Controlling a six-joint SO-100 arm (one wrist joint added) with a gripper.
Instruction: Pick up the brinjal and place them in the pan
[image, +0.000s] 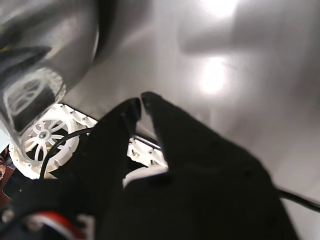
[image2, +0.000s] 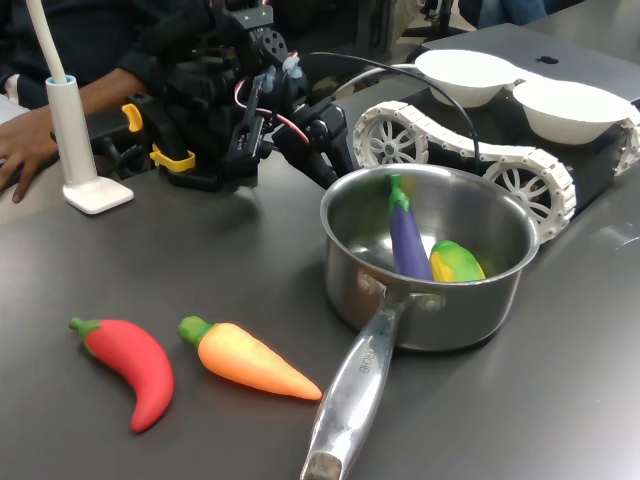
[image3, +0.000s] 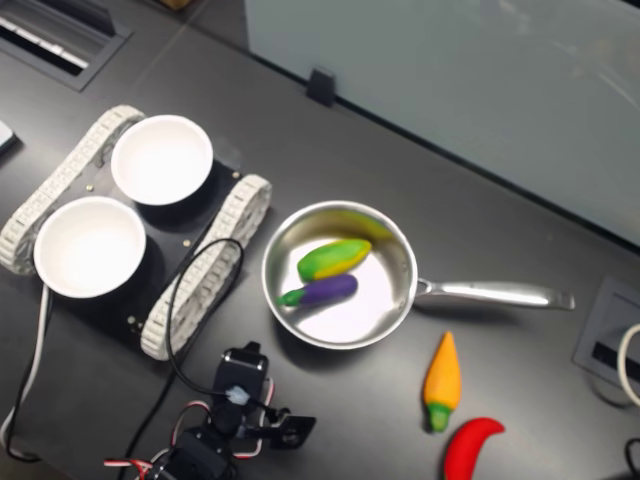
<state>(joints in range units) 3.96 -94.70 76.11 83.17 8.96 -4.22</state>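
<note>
The dark-purple brinjal (image2: 407, 243) (image3: 324, 291) lies inside the steel pan (image2: 452, 316) (image3: 375, 302), leaning against a yellow-green toy vegetable (image2: 456, 263) (image3: 335, 258). My black gripper (image: 141, 101) (image2: 325, 160) (image3: 246, 358) hangs just outside the pan's wall, between the pan and the white track. Its fingers are shut tip to tip with nothing between them. In the wrist view the pan's shiny side (image: 45, 55) fills one corner.
An orange carrot (image2: 250, 361) (image3: 441, 380) and a red chilli (image2: 131, 369) (image3: 470, 447) lie near the pan's long handle (image2: 350, 400) (image3: 490, 293). A tracked vehicle (image2: 520, 170) (image3: 205, 275) carries two white bowls (image2: 470, 75) (image3: 160, 158). A white stand (image2: 78, 140) and a person's hand (image2: 22, 150) are at the first exterior view's left.
</note>
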